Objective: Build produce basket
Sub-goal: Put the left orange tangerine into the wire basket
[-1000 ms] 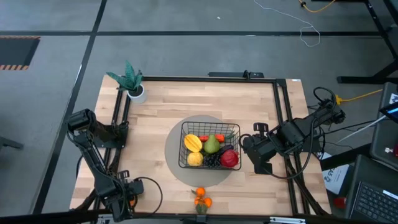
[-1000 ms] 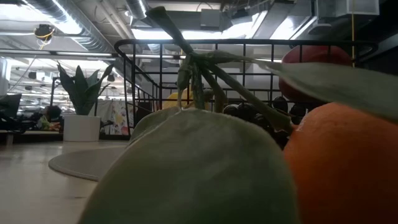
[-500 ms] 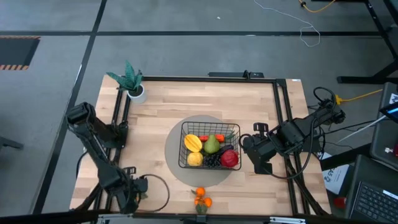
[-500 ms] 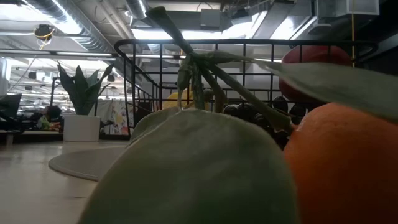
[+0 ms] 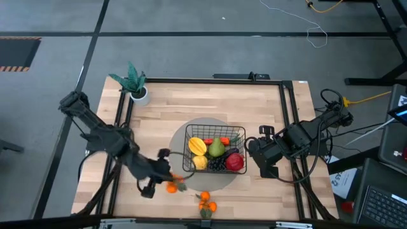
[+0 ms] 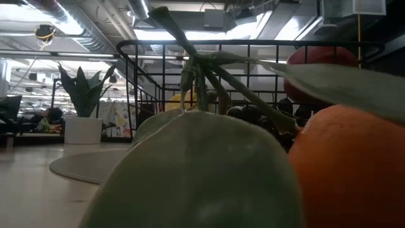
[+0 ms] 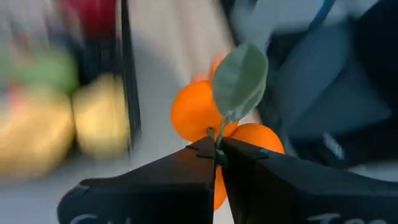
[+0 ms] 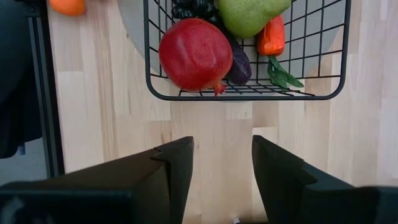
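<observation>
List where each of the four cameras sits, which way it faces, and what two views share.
High: overhead, straight down; both arms, basket on grey mat.
Low: table height, level; tangerines fill the foreground, no arm shows.
Left wrist: behind left gripper, shut on the tangerines' stem.
Right wrist: above the table, looking down; open right gripper, basket's red pomegranate.
Shared: high and right wrist both show the pomegranate.

- Overhead light was even and bright, shadows soft.
- Beyond the left gripper [image 7: 217, 158], the basket [image 7: 127, 93] smeared with motion blur.
- The table-level camera was dim, backlit, its nearest fruit unfocused.
</observation>
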Controlling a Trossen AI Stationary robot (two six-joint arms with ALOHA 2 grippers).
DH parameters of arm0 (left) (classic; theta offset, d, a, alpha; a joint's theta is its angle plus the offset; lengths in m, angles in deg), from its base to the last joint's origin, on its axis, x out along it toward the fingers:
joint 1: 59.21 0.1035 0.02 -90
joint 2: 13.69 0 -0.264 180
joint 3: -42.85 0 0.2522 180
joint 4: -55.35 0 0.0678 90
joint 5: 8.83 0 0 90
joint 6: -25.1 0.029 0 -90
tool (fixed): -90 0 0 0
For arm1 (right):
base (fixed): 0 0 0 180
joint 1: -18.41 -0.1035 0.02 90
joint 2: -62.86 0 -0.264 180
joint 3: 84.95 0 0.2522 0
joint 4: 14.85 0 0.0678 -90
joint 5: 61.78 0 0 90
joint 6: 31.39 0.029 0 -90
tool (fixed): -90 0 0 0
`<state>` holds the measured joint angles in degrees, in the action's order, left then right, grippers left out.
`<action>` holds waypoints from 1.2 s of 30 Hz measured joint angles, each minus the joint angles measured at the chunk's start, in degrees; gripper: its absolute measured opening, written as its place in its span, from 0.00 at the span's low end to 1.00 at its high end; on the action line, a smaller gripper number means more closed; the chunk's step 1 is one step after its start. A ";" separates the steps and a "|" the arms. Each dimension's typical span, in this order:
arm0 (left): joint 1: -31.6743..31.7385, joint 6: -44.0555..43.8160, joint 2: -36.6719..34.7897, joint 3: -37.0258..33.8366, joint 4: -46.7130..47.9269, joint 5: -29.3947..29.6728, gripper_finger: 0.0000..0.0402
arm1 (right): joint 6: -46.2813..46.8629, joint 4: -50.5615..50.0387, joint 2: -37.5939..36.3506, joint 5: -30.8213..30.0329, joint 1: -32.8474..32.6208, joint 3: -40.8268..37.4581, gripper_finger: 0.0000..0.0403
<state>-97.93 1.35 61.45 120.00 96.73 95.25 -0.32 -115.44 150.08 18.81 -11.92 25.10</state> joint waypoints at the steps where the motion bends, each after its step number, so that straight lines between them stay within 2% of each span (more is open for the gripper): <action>1: 0.85 4.43 -0.76 -0.01 -3.69 0.14 0.00 | -0.07 0.02 0.00 0.00 0.00 0.00 0.37; 6: 5.07 27.21 -2.30 0.01 -23.39 4.48 0.00 | -0.23 0.00 0.00 0.00 0.01 0.00 0.37; 10: 9.24 36.07 -2.65 0.01 -33.70 6.78 0.00 | -0.25 0.00 0.00 0.00 0.02 0.00 0.37; 14: 13.41 37.67 -2.12 0.01 -34.56 6.77 0.00 | -0.25 0.00 0.00 0.00 0.00 0.00 0.37; 20: 17.70 36.03 3.45 -0.01 -34.55 6.78 0.00 | -0.16 0.00 0.00 0.00 0.00 0.00 0.37; 29: 17.33 38.54 9.77 -0.01 -36.93 6.94 0.00 | 1.51 0.02 0.00 -0.02 0.02 0.00 0.37; 36: 17.33 42.36 9.88 -0.01 -41.41 12.66 0.00 | 1.88 0.96 0.00 -0.03 0.00 0.02 0.37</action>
<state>-80.60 43.71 71.34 119.99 55.32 107.91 1.57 -114.48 150.08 18.78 -11.92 25.12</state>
